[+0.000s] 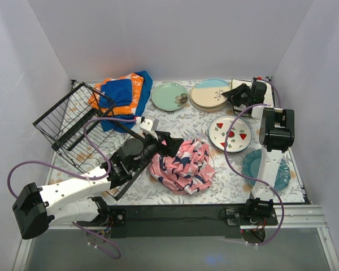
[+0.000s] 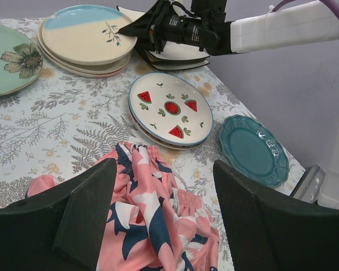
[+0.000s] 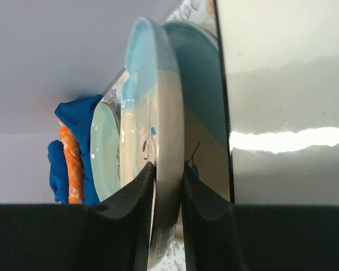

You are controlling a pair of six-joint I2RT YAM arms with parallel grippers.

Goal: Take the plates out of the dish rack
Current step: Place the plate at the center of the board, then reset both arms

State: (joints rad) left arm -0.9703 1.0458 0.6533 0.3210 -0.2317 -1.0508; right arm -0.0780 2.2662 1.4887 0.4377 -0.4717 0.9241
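Cream-and-blue plate [image 1: 210, 95] tops a stack at the table's [image 1: 181, 121] far right side, well apart from dish rack [image 1: 68, 121] on the left. Right gripper [image 3: 168, 169] is clamped on its rim. Left gripper [image 2: 164, 166], fingers spread wide, hangs over pink cloth [image 1: 183, 166].

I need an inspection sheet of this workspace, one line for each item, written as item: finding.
Surface: table with a leaf-print cover.
Job's things: dish rack at the left, no plate seen in it; mint plate, cream-and-blue plate, square plates, watermelon plate and teal plate are out on the table.
Clutter: pink cloth near the middle; blue-orange cloths behind the rack.
Grippers: left claw open above the pink cloth, holding nothing; right claw shut on the cream-and-blue plate's rim.
Cables: a purple cable loops along each arm.
Surroundings: plain white walls on three sides.
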